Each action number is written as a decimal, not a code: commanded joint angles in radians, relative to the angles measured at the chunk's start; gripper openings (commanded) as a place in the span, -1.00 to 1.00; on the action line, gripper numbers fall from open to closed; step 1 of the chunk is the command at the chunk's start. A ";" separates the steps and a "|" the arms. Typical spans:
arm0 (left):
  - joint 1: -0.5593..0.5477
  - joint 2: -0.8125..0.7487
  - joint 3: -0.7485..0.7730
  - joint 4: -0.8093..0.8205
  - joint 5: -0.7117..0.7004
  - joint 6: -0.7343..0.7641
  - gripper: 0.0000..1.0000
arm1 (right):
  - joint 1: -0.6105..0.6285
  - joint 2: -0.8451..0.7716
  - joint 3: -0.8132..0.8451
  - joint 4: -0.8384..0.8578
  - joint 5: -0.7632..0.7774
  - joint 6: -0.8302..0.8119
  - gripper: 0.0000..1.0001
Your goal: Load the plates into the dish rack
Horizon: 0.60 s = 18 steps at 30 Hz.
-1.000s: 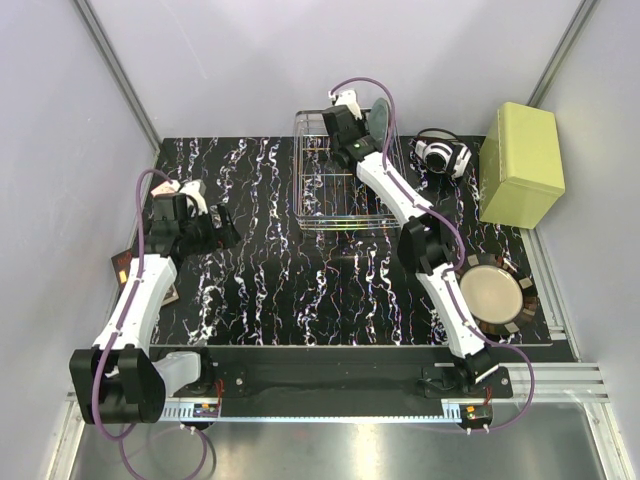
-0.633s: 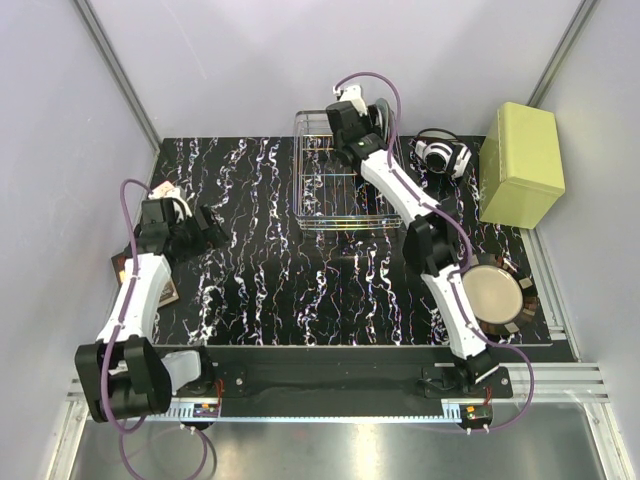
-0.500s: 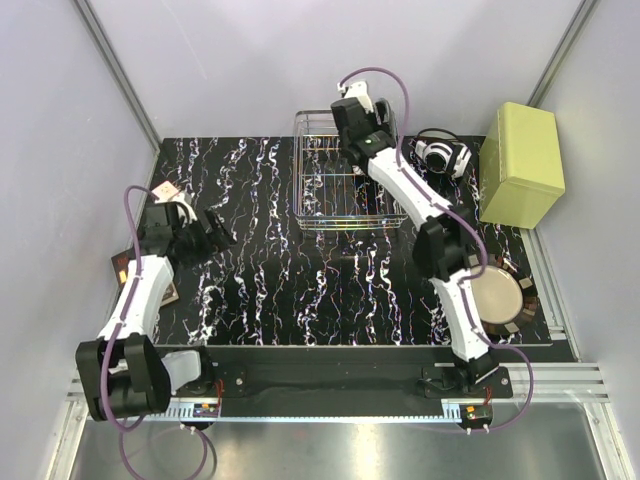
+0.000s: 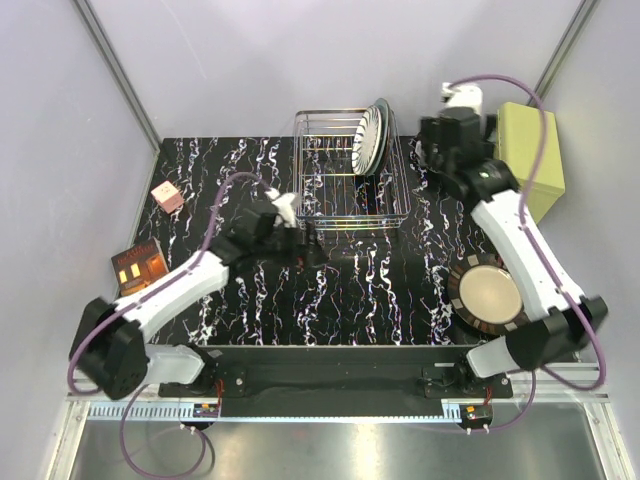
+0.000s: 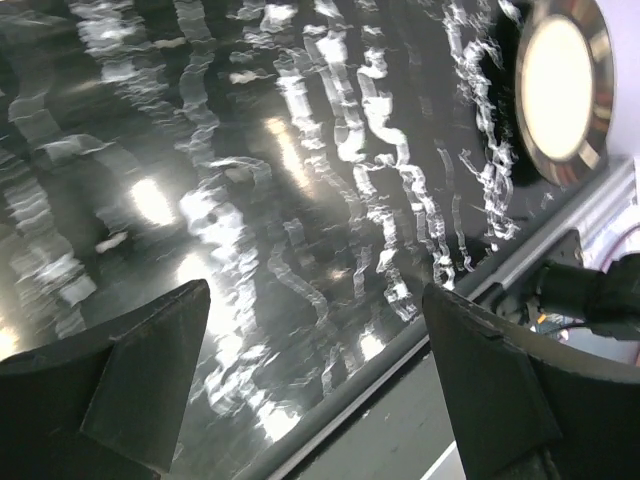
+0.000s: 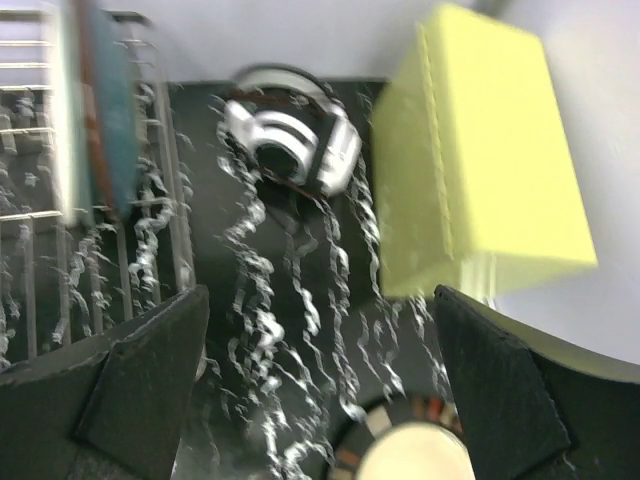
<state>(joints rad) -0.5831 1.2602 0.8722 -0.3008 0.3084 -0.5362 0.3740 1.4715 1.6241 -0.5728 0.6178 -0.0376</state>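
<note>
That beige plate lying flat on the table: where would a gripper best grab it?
Probably by the rim of the beige plate, coming down from above. It lies flat and face up on the table, so only its thin edge would fit between two fingers, one inside the rim and one outside.

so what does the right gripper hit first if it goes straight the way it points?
Likely bare table, just beside the headphones. The open right gripper has nothing nearer in line. Depth is uncertain.

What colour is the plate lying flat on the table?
The plate: beige centre, dark brown rim; clearest in the top external view.
</note>
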 commanded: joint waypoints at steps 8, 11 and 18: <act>-0.386 0.511 0.312 0.475 -0.097 -0.235 0.74 | -0.319 -0.244 -0.352 -0.248 -0.257 0.074 1.00; -0.445 0.642 0.414 0.519 -0.141 -0.262 0.73 | -0.340 -0.319 -0.427 -0.257 -0.248 0.076 0.99; -0.547 0.887 0.648 0.578 -0.215 -0.278 0.64 | -0.348 -0.454 -0.520 -0.297 -0.222 0.111 0.99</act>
<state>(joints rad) -1.0885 2.0720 1.4067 0.1452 0.1658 -0.7837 0.0311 1.0935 1.1160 -0.8501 0.3901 0.0360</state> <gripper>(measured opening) 0.817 0.994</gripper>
